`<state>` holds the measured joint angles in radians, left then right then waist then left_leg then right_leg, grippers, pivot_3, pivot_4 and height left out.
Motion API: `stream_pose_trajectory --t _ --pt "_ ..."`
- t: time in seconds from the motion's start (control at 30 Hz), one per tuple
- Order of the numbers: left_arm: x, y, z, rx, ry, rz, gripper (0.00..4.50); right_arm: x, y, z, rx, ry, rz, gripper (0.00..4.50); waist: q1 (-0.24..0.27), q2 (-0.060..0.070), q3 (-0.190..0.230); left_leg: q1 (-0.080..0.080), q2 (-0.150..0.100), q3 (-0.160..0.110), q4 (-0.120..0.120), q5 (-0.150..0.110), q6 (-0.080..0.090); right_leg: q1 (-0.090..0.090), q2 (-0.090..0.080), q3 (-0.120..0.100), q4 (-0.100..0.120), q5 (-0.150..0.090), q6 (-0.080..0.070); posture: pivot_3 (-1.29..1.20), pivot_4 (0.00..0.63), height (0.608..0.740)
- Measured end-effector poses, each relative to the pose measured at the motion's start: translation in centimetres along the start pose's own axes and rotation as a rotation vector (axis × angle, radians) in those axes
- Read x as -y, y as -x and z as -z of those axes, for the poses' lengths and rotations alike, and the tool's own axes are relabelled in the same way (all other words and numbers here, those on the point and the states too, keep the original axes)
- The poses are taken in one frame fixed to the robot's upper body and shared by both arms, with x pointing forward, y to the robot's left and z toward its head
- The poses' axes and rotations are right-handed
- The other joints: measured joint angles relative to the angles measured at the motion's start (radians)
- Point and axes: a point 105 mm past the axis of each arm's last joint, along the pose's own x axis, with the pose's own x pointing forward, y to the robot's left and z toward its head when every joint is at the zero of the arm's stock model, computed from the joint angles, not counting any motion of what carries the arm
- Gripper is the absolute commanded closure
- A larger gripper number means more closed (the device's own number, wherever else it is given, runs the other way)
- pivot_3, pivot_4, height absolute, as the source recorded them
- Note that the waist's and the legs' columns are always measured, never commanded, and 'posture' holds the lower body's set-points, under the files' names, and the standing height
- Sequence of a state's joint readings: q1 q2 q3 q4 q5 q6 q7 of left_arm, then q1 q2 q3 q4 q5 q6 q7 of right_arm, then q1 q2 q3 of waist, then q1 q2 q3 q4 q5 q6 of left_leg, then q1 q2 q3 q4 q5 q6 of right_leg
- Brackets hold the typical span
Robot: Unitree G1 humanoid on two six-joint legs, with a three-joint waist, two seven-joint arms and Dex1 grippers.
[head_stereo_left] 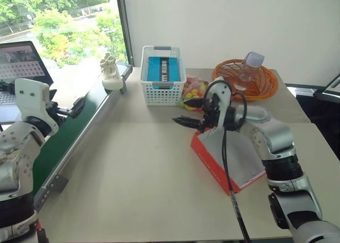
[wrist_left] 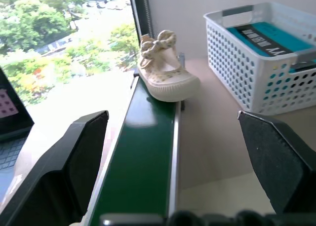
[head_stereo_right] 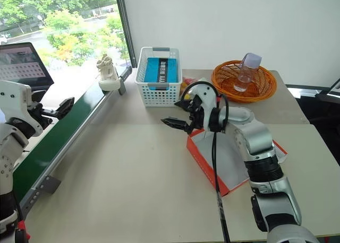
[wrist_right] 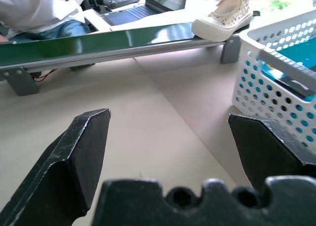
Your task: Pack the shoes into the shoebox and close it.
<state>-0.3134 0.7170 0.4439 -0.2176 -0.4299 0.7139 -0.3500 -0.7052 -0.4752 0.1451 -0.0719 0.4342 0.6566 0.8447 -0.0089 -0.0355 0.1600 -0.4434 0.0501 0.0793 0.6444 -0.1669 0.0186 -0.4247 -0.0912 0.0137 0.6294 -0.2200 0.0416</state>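
One cream-white shoe (head_stereo_left: 109, 71) with holes stands on the far end of the green belt (head_stereo_left: 64, 142), beside the window; it also shows as the shoe (wrist_left: 165, 73) in the left wrist view. The red shoebox (head_stereo_left: 208, 159) lies open on the table at the right, its pale inside partly covered by my right arm. My right gripper (head_stereo_left: 180, 111) hangs open and empty above the table, just past the box's far left corner, pointing toward the belt. My left gripper (head_stereo_left: 71, 107) is open and empty over the belt, well short of the shoe.
A white lattice basket (head_stereo_left: 162, 76) holding a blue box stands behind the shoebox, with a bag of colourful sweets (head_stereo_left: 194, 87) beside it. An orange wire basket (head_stereo_left: 260, 84) with a clear bottle (head_stereo_left: 248, 68) sits at the back right. A laptop (head_stereo_left: 21, 62) stands left; a person (wrist_right: 29, 9) sits beyond the belt.
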Motion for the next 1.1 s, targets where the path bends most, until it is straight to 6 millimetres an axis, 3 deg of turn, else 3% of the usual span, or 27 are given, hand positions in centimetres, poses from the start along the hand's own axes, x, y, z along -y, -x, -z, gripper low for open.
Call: stream_pose_trajectory --t 0.2,0.3,0.63,0.9,1.07,1.1 --pt "3.2 -3.5 0.8 -0.036 0.067 0.041 0.0 -0.1 0.1 -0.3 0.0 0.032 0.023 0.03 0.012 0.0 0.0 0.0 0.0 0.0 0.0 0.0 0.0 0.0 0.0 0.0 0.0 0.0 0.0 0.0 0.15 0.74" --pt "3.8 -5.1 1.4 -0.066 0.081 0.019 0.0 -0.3 0.4 -0.5 0.001 0.05 0.041 0.03 0.005 -0.001 0.0 0.0 0.0 0.0 0.0 0.0 0.0 0.0 0.0 0.0 0.0 0.0 0.0 0.0 0.15 0.74" --pt "2.8 -7.9 3.2 -0.123 0.159 -0.105 0.0 0.0 1.6 -0.5 -0.017 0.047 0.098 0.03 -0.002 -0.001 0.0 0.0 0.0 0.0 0.0 0.0 0.0 0.0 0.0 0.0 0.0 0.0 0.0 0.0 0.15 0.74" --pt "2.0 -8.3 5.3 -0.19 0.163 -0.17 0.0 0.0 1.7 -0.6 -0.021 0.058 0.105 0.03 -0.003 -0.001 0.0 0.0 -0.001 0.0 0.0 0.0 0.0 0.0 0.0 0.0 0.0 0.001 0.001 0.0 0.15 0.74" --pt "2.1 -8.3 6.1 -0.217 0.195 -0.165 1.33 0.0 1.8 -0.7 -0.023 0.063 0.106 0.0 -0.002 -0.001 0.0 0.0 -0.001 0.0 0.0 0.0 0.0 0.0 0.0 0.0 0.0 0.001 0.001 0.0 0.15 0.74" --pt "2.3 -8.3 6.2 -0.222 0.205 -0.163 1.8 0.0 1.8 -0.8 -0.022 0.064 0.105 0.0 0.0 -0.001 0.0 0.0 -0.001 0.0 0.0 0.0 0.0 0.0 0.0 0.0 0.0 0.001 0.001 0.0 0.15 0.74"
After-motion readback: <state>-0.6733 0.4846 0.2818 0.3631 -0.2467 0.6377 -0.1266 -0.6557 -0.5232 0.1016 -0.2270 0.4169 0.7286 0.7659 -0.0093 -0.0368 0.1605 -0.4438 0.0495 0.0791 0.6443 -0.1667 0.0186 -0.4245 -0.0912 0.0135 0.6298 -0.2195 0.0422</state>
